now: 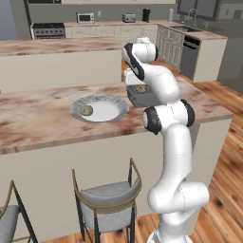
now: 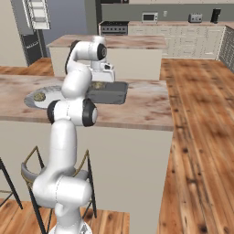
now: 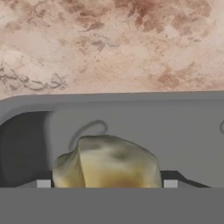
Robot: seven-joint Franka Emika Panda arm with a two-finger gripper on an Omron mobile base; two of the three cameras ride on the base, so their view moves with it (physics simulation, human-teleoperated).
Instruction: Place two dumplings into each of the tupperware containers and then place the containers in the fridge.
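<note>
My gripper point(image 3: 107, 183) hangs low over a grey tupperware container point(image 3: 192, 144), its fingers closed against both sides of a lumpy tan dumpling point(image 3: 109, 162). That dumpling point(image 1: 140, 88) sits just over the container's floor; I cannot tell whether it touches. The container point(image 1: 144, 99) stands on the island counter, right of a round white plate point(image 1: 111, 111). One more dumpling point(image 1: 86, 110) lies on the plate's left side. From the right base view the hand point(image 2: 104, 73) is above the same container point(image 2: 114, 93). White shelves at the far top left look like the fridge point(image 2: 37, 13).
The island counter point(image 1: 38, 123) has a marbled brown top, with two stools point(image 1: 107, 199) in front of it. A second counter point(image 1: 57, 47) runs behind. A dishwasher point(image 1: 189, 57) and sink counter stand at the back right.
</note>
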